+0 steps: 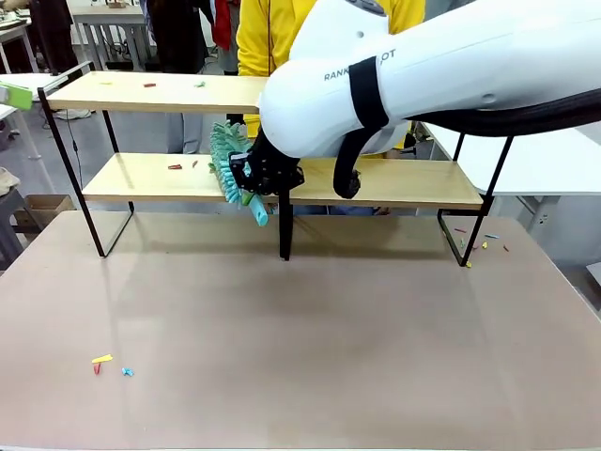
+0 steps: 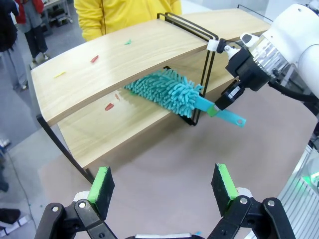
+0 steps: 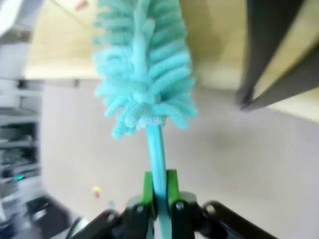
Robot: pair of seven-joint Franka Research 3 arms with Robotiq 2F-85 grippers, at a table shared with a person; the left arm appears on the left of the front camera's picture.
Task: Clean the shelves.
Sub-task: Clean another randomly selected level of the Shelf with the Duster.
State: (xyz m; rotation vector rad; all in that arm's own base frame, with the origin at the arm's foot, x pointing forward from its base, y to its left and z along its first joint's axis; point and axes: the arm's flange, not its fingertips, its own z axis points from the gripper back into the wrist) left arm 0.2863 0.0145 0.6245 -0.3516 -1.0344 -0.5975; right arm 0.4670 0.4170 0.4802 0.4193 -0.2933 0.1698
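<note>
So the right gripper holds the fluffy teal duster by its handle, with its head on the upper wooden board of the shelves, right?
No. The right gripper does hold the fluffy teal duster by its handle, but its head lies on the lower light wooden board of the black-framed shelves, beneath the upper one; the left wrist view shows it.

Grey capitals on the white casing of the right arm read "RANK" and, past a black strap crossing the lettering, "OT". No other print is legible.
</note>
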